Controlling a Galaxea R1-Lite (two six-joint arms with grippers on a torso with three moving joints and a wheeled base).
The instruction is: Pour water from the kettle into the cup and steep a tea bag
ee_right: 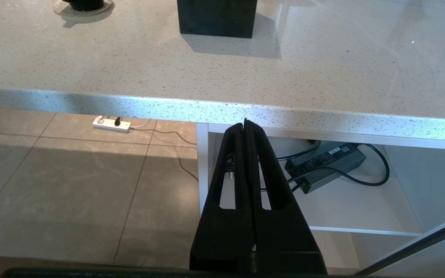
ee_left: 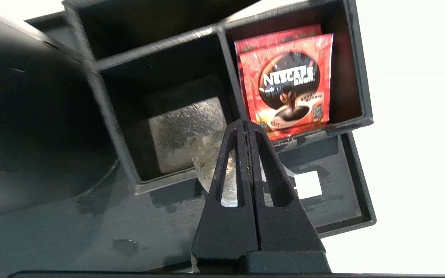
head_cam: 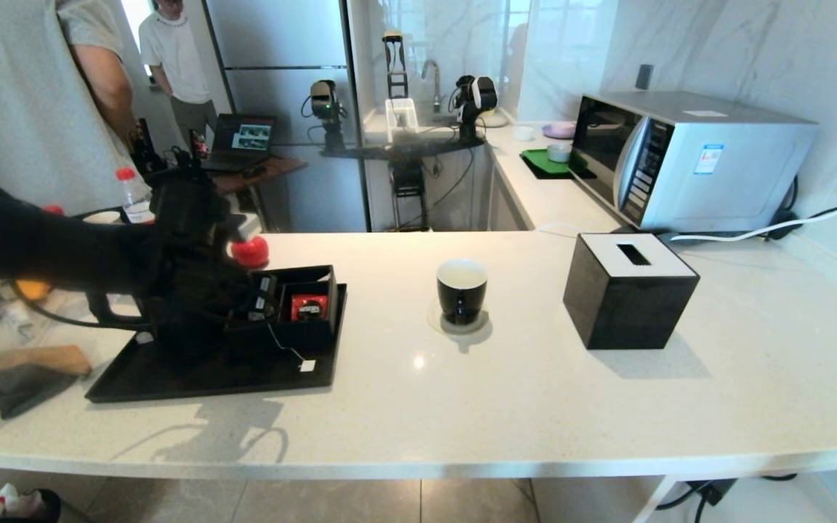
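Black cup (head_cam: pixel 461 290) with a white inside, sitting on a pale speckled counter (head_cam: pixel 535 392). The tray (head_cam: pixel 208 378) is black, and so is the divided box (ee_left: pixel 222 50) on it. One compartment shows a bright red sachet (ee_left: pixel 286 81) printed with white lettering and a dark coffee picture. The tea bag (ee_left: pixel 207 154) is translucent grey, its little tag (ee_left: pixel 308 184) plain white. The tissue box (head_cam: pixel 625 294) is black with a white top.

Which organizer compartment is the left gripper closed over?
The left gripper is shut on the tea bag at the compartment holding silvery packets, beside the red sachet's.
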